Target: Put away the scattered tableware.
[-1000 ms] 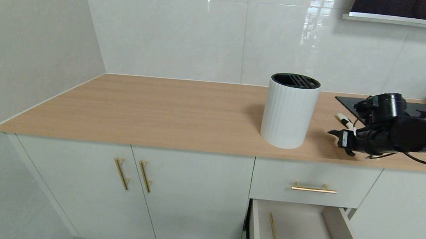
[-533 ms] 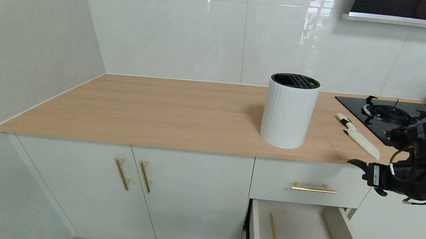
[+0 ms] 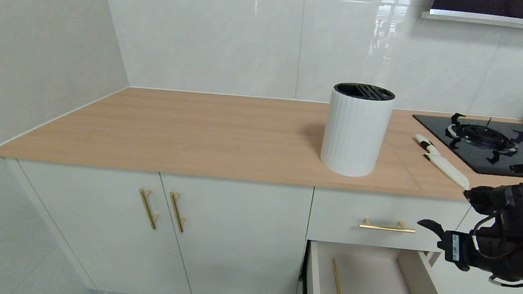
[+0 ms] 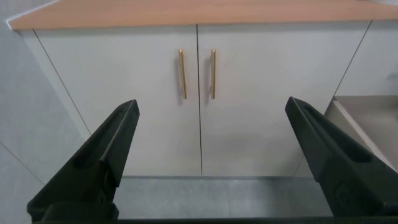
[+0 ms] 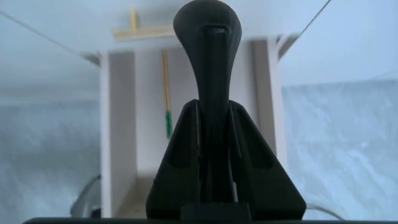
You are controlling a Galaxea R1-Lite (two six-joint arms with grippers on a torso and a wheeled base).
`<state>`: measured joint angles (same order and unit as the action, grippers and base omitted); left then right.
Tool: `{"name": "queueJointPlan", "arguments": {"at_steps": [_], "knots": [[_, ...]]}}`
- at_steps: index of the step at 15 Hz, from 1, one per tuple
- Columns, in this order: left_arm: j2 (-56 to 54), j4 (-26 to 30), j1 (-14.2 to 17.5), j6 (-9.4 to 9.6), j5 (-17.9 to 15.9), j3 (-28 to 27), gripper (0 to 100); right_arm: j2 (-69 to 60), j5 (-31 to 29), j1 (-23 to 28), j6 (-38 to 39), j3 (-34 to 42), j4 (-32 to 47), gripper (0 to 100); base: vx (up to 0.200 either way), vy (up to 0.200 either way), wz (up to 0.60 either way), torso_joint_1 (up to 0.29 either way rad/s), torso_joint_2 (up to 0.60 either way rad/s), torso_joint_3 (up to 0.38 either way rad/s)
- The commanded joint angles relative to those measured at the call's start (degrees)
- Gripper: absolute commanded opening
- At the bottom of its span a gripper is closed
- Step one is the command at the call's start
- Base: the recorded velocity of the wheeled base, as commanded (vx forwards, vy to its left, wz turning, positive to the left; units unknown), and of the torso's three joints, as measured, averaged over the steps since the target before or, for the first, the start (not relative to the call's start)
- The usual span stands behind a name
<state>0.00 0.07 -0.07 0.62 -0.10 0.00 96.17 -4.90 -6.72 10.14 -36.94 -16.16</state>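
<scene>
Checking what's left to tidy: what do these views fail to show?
Open white drawer: its near end is cut off by the head view's lower edge, along with the green tip of the wooden chopsticks.
White ribbed cylindrical holder: in the head view, its wall hides any contents.
Right wrist view: the right gripper covers the drawer's middle.

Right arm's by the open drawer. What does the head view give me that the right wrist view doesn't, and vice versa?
Head view adds the knife lying on the countertop between the white knife holder and the stove, plus the cabinet doors. Right wrist view adds an end-on look along the right gripper, closed on a black utensil, above the open drawer. Both show that drawer, the chopsticks inside it and the gold handle of the closed drawer above.
</scene>
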Motion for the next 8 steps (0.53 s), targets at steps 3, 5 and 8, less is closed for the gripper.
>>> {"name": "queueJointPlan", "arguments": {"at_steps": [3, 5, 8], "knots": [[0.1, 0.0, 0.0, -0.01, 0.0, -0.1, 100, 4.7, -0.1, -0.4, -0.9, 1.2, -0.2, 0, 0.000, 0.000, 0.00, -0.199, 0.46, 0.276], [0.1, 0.0, 0.0, -0.01, 0.0, 0.0, 100, 6.1, -0.1, -0.5, -0.9, 1.3, -1.5, 0, 0.000, 0.000, 0.00, -0.198, 0.47, 0.281], [0.1, 0.0, 0.0, -0.01, 0.0, -0.1, 100, 8.4, -1.3, -0.8, -0.9, 1.9, -3.7, 0, 0.000, 0.000, 0.00, -0.185, 0.47, 0.287]]}}
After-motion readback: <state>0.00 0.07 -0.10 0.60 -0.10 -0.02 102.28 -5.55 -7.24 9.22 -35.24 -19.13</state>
